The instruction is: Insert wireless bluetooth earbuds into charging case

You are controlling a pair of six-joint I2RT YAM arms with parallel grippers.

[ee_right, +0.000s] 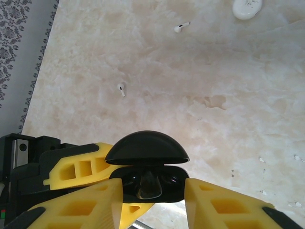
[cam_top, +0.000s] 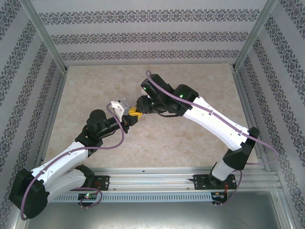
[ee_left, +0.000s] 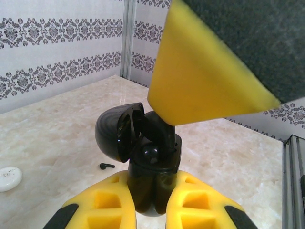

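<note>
Yellow plastic fingers (ee_left: 107,202) of the left gripper (ee_left: 152,183) were pressed together on the base of the glossy black rounded plastic charging case (ee_right: 146,160), holding it mouth-up with its domed black lid (ee_left: 116,134) swung open. A small black stemmed earbud (ee_left: 164,136) stood in the case's mouth, tilted and apparently not fully down in its well. The right gripper (ee_right: 152,188) straddled it from above with its jaws part-spread. Its wrist view showed a gap on each side of the earbud, so the piece looked let go or barely touched rather than pinched.

The main danger, as I judged it, was the crooked seating. If the right gripper lifted off or brushed the stem, the earbud could tip out and drop to the cream marble-patterned table (cam_top: 200,76), or jam across the well. Pushing down off-centre could twist the case in the left grip, since only its narrow rounded bottom was clamped and glossy plastic slips. The lid stood just beside the right fingers, and a sideways move could knock it onto the stem.

A second black earbud (ee_left: 107,165) lay on the table beyond the case. One small white stemmed earbud (ee_right: 122,89) and another white earbud (ee_right: 181,27) lay well apart, the latter near a round white puck (ee_right: 247,8). Picking a white one for this black case would probably be a mismatch.
</note>
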